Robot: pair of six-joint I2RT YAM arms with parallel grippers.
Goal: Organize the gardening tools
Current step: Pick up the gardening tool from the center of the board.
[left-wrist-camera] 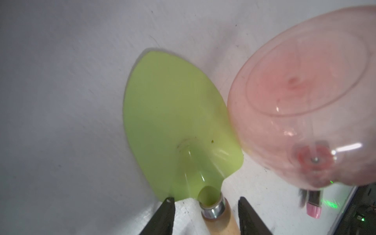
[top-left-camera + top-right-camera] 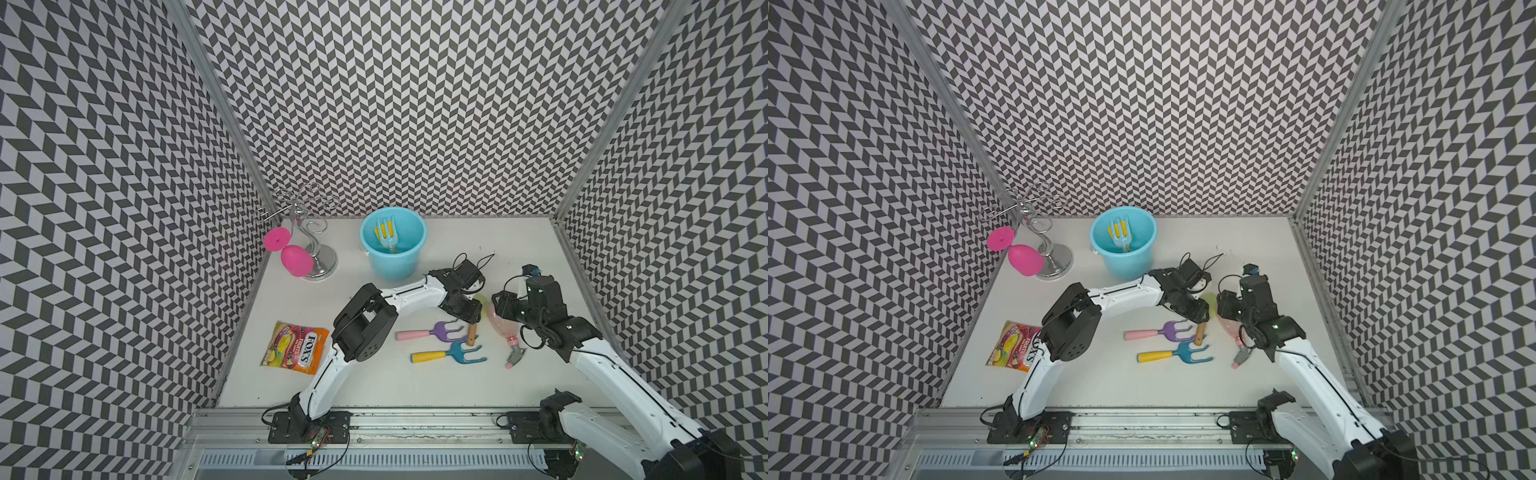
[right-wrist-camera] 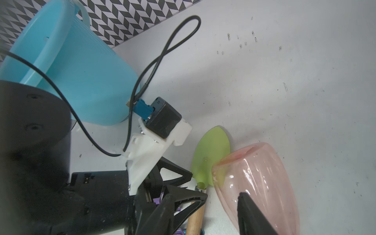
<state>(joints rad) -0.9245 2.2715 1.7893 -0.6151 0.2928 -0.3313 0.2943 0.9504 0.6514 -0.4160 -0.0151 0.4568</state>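
- Straddling the green trowel (image 1: 173,114) at its wooden handle, the left gripper (image 1: 205,198) stands part open, a gap on either side; nothing held.
- Trowel lies flat on the table (image 1: 61,101), blade touching the pink spray bottle (image 1: 301,101).
- Over the bottle's body, the right gripper (image 2: 503,308), jaws apart; one finger (image 3: 250,213) crosses it, contact cannot be told.
- Beside the trowel handle lie the purple fork (image 2: 440,331) and blue fork (image 2: 457,353); the pale-blue fork (image 2: 386,237) sits in the bucket (image 2: 405,266).
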